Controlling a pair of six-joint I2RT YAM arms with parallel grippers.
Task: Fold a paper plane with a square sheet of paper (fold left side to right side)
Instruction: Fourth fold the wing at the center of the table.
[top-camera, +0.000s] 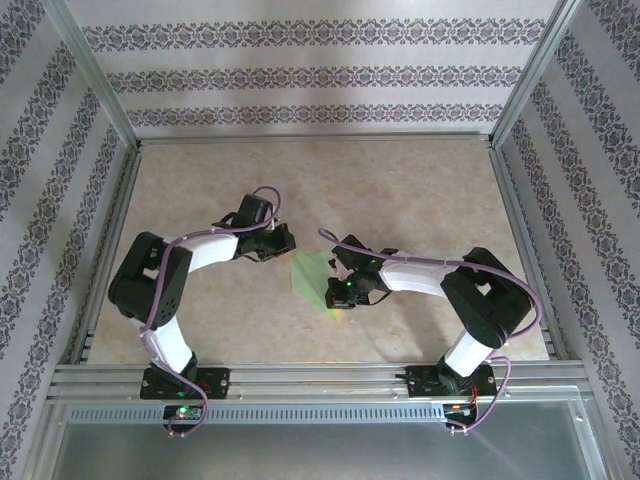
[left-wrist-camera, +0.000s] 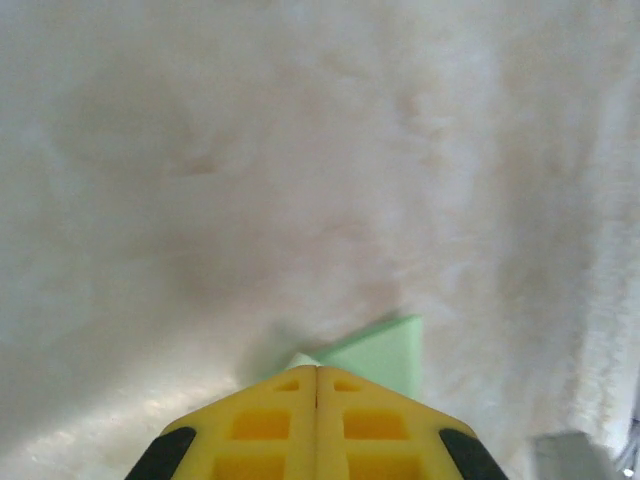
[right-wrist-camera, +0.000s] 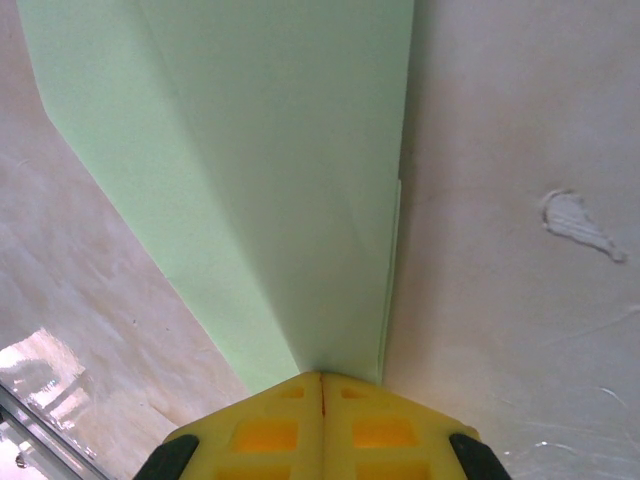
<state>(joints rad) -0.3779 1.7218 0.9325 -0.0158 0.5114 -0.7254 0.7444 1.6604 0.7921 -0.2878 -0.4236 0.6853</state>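
Green paper (right-wrist-camera: 250, 180), folded flat in layers, tapers toward one end.

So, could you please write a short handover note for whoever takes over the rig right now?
Left hand: shut, tips low over the table at a corner of the green paper. It is most likely pinching that corner.
Right hand: shut, tips at the paper's narrow end. I cannot tell whether it is pinching or only pressing.
Paper: lies flat on the table between the two hands.
Done: several folds are in, and the paper is layered, creased and tapering.
Left: probably the last folds into a plane. Check the shape first.
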